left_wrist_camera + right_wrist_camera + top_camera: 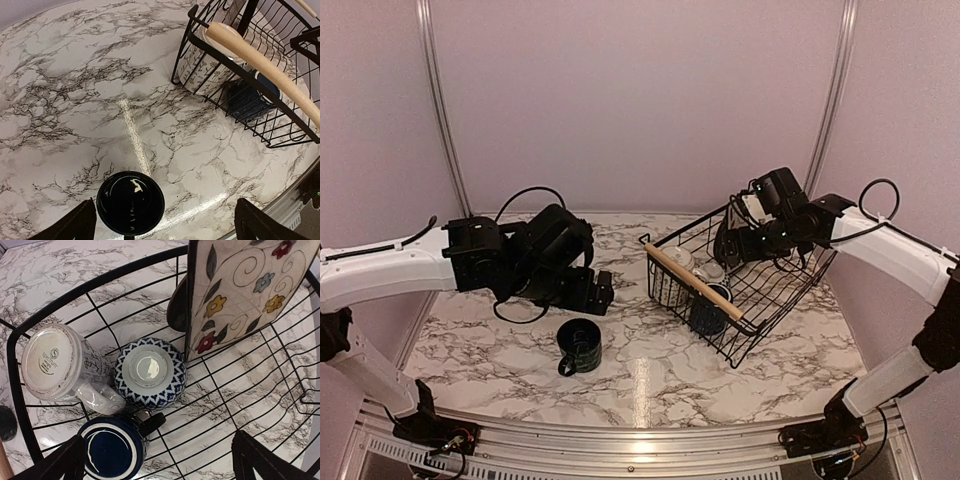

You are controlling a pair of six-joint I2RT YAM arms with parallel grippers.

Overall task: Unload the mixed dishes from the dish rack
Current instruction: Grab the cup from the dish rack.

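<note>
A dark mug (581, 345) stands upright on the marble table. In the left wrist view the mug (130, 202) sits just below and between my left gripper's fingers. My left gripper (599, 292) (165, 227) is open and empty above it. The black wire dish rack (762, 300) (100, 282) holds an upturned white mug (52, 362), an upturned blue-and-white patterned bowl (150, 371), an upturned dark blue mug (112, 450) and a square flower-patterned plate (240, 290) standing on edge. My right gripper (726, 250) (160, 465) is open and empty, hovering over the rack's inside above the bowl and dark blue mug.
The rack's near wooden handle (695, 283) (260, 60) crosses over the white mug and dark mug. The rack sits right of centre. Purple walls close in behind and at the sides. The table's metal front edge (640, 445) runs along the bottom.
</note>
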